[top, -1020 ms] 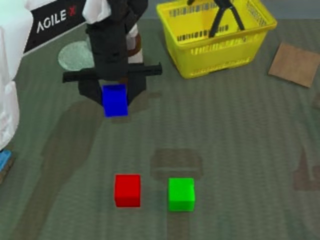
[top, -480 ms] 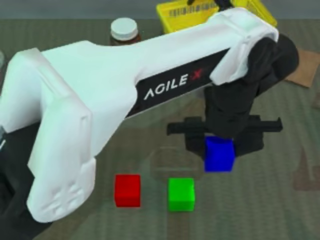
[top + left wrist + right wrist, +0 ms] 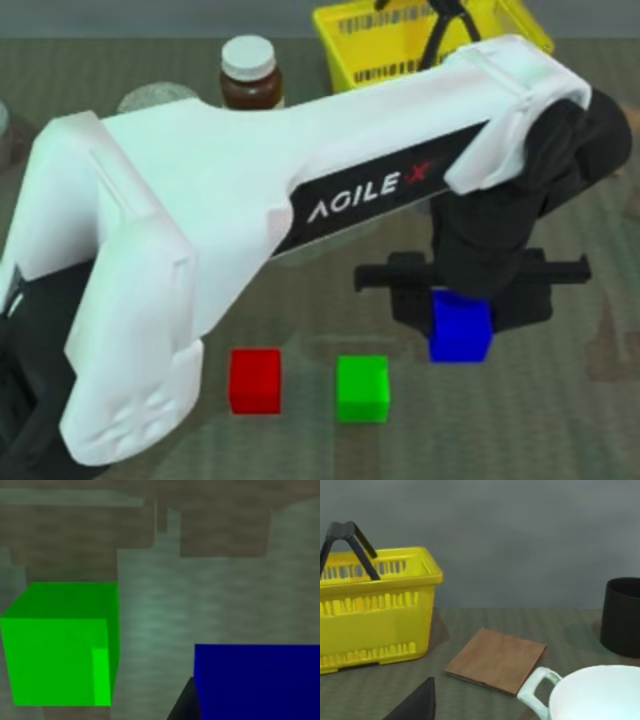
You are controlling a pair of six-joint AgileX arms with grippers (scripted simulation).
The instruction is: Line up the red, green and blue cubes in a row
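Currently the left gripper (image 3: 462,312) sits right of centre in the top view, fingers clamped on the blue cube (image 3: 460,326), which is up and to the right of the green cube (image 3: 362,388), near it but not touching. Red cube (image 3: 255,380) and green cube sit side by side with a gap, low centre of the frame, red on the left. Left wrist view shows the green cube (image 3: 60,642) on the table with the blue cube (image 3: 257,680) held beside it, apart. Brown jar (image 3: 249,72) top left of centre, yellow basket (image 3: 385,45) top centre-right. Right arm isn't in the top view; its wrist camera sees the basket (image 3: 375,610), a brown board (image 3: 496,661), a white bowl (image 3: 590,692) and a black cup (image 3: 621,616); can't tell its finger state
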